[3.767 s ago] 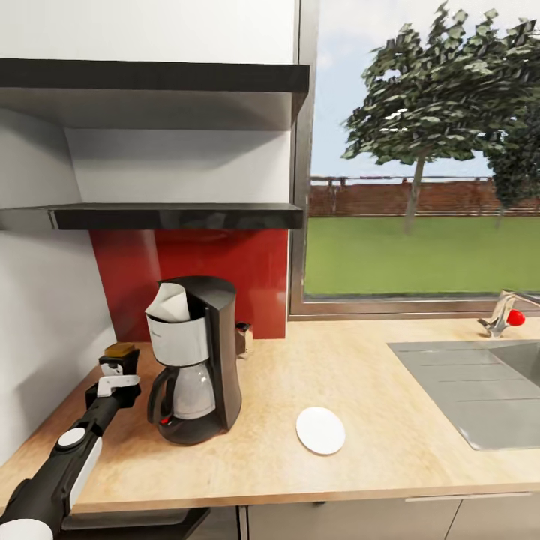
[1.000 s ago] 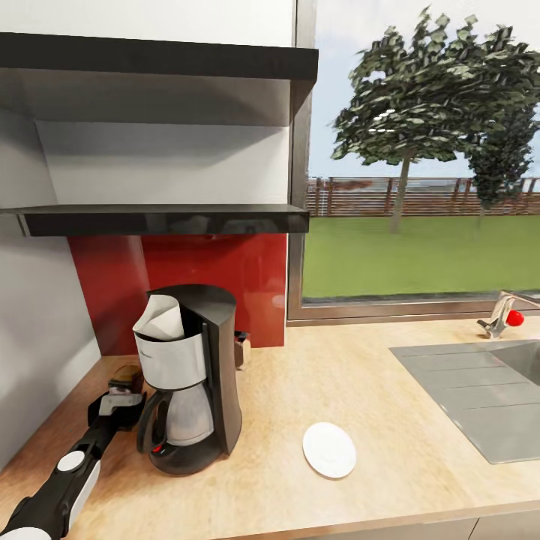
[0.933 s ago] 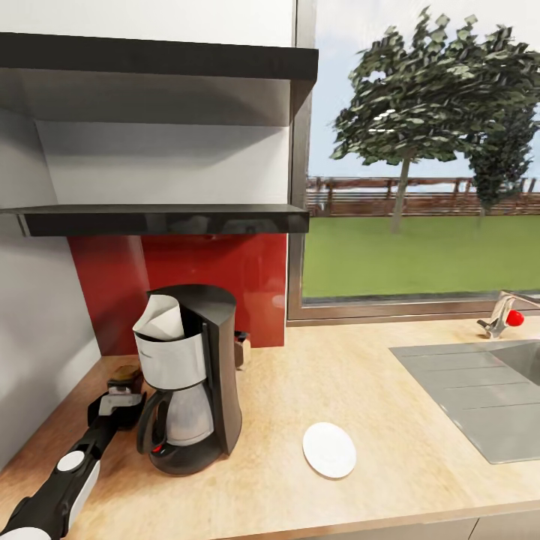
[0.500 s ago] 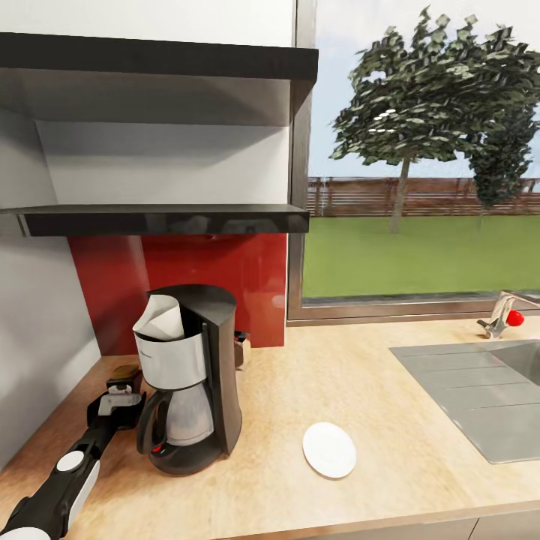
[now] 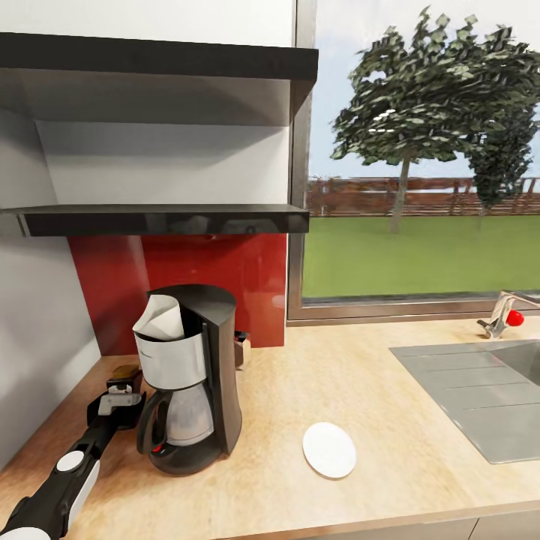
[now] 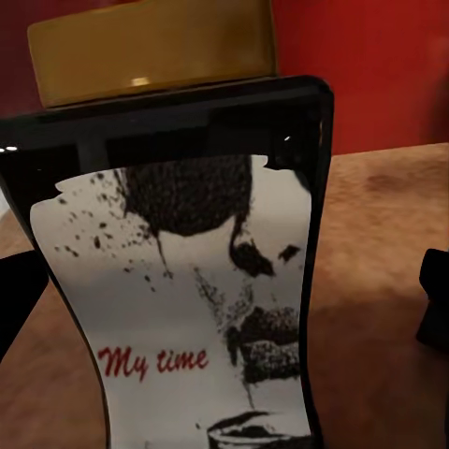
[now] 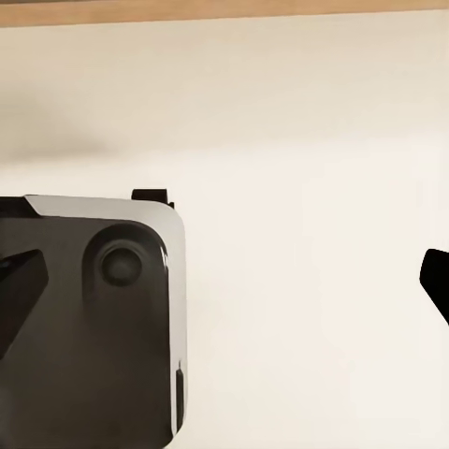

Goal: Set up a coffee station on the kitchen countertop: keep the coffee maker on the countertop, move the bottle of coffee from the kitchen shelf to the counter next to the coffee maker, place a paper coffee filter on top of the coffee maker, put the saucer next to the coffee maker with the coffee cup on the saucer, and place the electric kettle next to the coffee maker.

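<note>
The countertop [image 5: 360, 390] carries the coffee maker [image 5: 191, 379], topped by a white filter [image 5: 160, 319]. The saucer [image 5: 328, 449] lies flat to its right, apart from it. The bottle [image 6: 182, 253] stands upright just left of the maker, between the spread fingers of the left gripper [image 5: 118, 391]. The right gripper's [image 7: 224, 290] fingers are also seen spread.

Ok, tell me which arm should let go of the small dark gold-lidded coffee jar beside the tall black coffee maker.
Left. The left gripper is at the small dark gold-lidded coffee jar, on the light-wood countertop beside the tall black coffee maker.
</note>
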Robot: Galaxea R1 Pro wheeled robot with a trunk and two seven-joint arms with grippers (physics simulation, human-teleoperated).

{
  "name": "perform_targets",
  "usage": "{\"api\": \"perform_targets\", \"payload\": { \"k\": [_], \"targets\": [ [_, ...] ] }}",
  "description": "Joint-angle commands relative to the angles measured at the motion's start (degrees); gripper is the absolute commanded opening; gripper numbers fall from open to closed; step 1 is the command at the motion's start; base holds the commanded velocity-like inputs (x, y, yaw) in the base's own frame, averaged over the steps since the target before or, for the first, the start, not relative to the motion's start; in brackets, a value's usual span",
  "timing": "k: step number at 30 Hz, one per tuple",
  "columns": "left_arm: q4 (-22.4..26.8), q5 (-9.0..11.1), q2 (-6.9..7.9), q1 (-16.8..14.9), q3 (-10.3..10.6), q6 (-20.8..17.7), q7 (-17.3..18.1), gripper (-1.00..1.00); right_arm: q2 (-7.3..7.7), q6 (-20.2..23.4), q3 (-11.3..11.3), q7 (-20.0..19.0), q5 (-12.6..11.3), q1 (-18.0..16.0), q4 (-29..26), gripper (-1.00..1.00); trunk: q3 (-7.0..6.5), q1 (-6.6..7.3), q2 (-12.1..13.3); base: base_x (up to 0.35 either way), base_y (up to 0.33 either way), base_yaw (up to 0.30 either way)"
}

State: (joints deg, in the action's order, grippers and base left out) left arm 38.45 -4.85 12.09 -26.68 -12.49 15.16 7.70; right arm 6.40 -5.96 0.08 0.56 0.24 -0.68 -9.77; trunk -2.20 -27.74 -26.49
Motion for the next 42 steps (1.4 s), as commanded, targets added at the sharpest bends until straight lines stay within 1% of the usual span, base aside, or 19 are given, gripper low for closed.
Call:
{"api": "perform_targets", "payload": {
  "k": [1, 13, 22, 42],
  "targets": [
    [-0.04, -0.51, -0.05, -0.03, -0.35, 0.22, 0.38, 1.0, -0.01, -0.19, 0.01, 0.06, 0.02, -0.02, 0.08, 1.0, 0.02, -0.02, -0.03, 0.0, 0.0, 0.0],
    [-0.04, -0.46, -0.05, -0.03, -0.35, 0.22, 0.38, 1.0, -0.01, -0.19, 0.01, 0.07, 0.02, -0.01, 0.07, 1.0, 0.02, -0.02, -0.03, -0.001, 0.0, 0.0],
    [-0.04, -0.48, -0.05, -0.03, -0.35, 0.22, 0.38, 1.0, -0.01, -0.19, 0.06, 0.07, 0.02, -0.01, 0.08, 1.0, 0.02, -0.02, -0.03, -0.145, 0.0, 0.0],
    [0.01, -0.42, -0.05, -0.03, -0.35, 0.22, 0.38, 1.0, -0.05, -0.19, 0.08, 0.06, 0.02, -0.02, 0.11, 1.0, 0.02, -0.02, -0.03, -0.004, 0.0, 0.0]
  ]
}}
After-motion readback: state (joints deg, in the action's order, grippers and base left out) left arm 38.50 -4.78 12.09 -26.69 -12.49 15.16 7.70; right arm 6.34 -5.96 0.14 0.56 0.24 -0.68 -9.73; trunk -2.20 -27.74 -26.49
